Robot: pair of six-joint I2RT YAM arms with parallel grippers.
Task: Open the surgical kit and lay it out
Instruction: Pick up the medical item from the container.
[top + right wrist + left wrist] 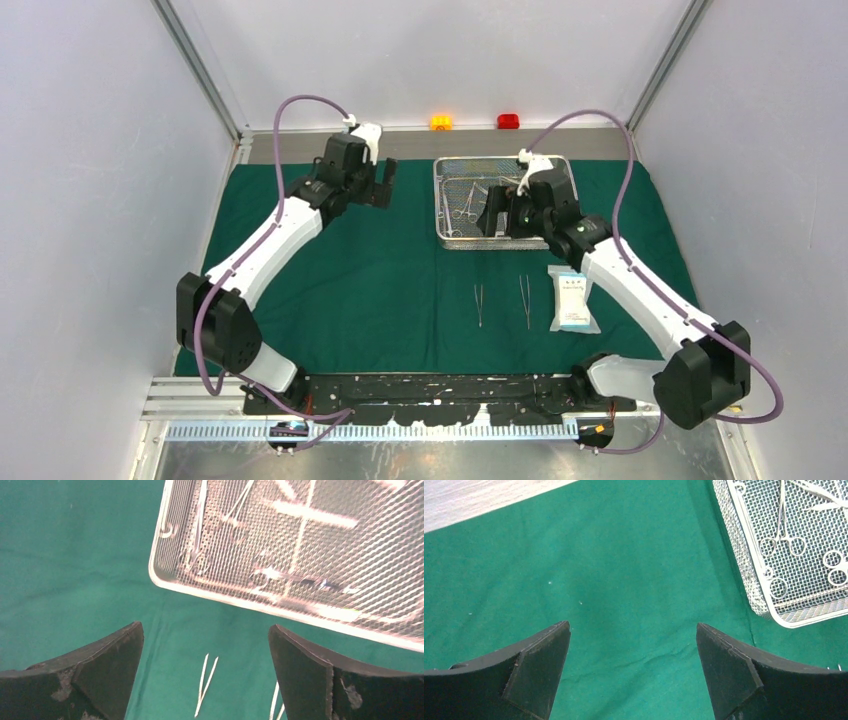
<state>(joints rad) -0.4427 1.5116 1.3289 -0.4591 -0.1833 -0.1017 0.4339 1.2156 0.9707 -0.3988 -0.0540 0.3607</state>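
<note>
The dark green cloth [380,280] lies spread flat on the table. On its far right stands the wire-mesh tray [441,205], with forceps [781,535] and ring-handled scissors [834,567] lying inside. Two tweezers [479,305] [525,300] and a white-blue packet [573,298] lie on the cloth in front of the tray. My left gripper [385,185] [633,625] hangs open over bare cloth, left of the tray [744,555]. Over the tray's near edge [225,599] my right gripper [503,212] [205,626] is open and empty, with one pair of tweezers [206,685] seen below between its fingers.
An orange block [440,122] and a red block [508,121] sit on the back ledge beyond the cloth. Grey walls close in both sides. The arm bases and a black rail [440,390] run along the near edge.
</note>
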